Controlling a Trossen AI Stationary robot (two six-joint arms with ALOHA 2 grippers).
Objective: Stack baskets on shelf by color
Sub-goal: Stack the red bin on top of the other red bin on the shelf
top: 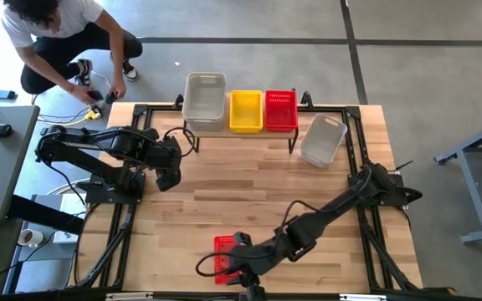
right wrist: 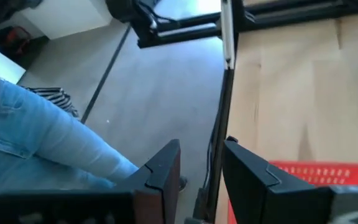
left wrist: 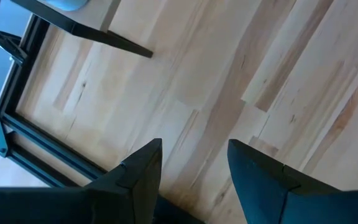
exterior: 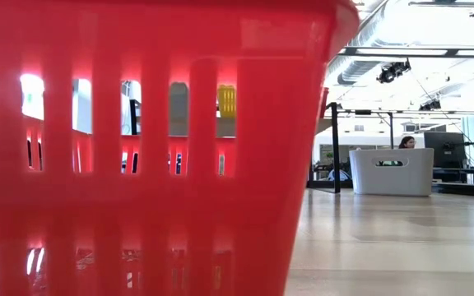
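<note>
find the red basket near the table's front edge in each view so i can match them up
High view: red basket at the bottom centre, partly under the right gripper.
Low view: red basket fills the left and centre, right at the lens.
Left wrist view: not in it.
Right wrist view: red rim low on the right, past the fingers.
Shared landmark: the wooden tabletop it rests on.

Left gripper (left wrist: 194, 163): 2 dark fingers (left wrist: 143, 171) apart, nothing btwn them, over the bare wood table (left wrist: 241, 81). Black table frame (left wrist: 36, 140) at the edge. A thin black shelf leg (left wrist: 114, 42) farther off.
</note>
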